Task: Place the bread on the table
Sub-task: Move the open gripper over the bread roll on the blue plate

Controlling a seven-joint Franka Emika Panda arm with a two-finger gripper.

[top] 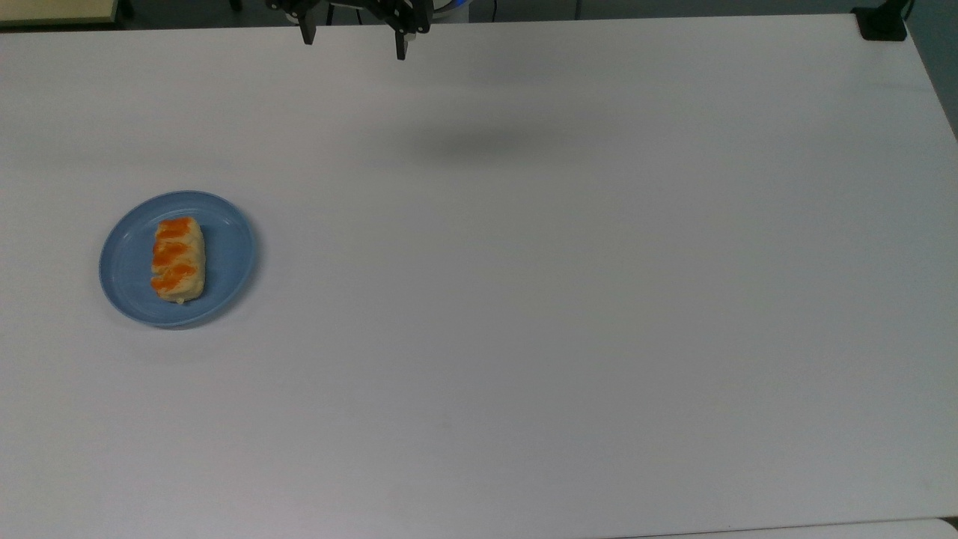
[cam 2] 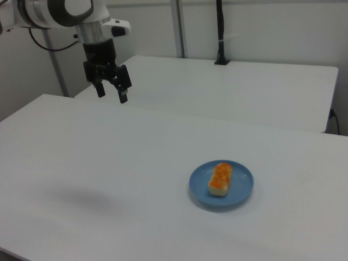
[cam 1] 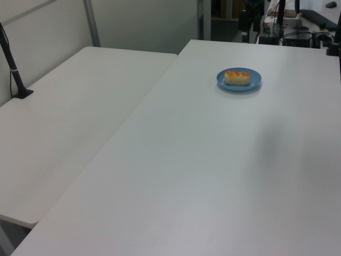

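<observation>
Blue plate (top: 224, 258) at the top view's left carries the bread (top: 178, 259), so nothing of my job is done: the lift and the setting down on the bare white bench (top: 561, 314) are both left, I judge. The bread lies flat, a small oblong roll, pale tan with slanting orange glazed patches. Further right and well apart from it, my gripper (top: 353, 41) hangs high, jaws apart and empty.
</observation>
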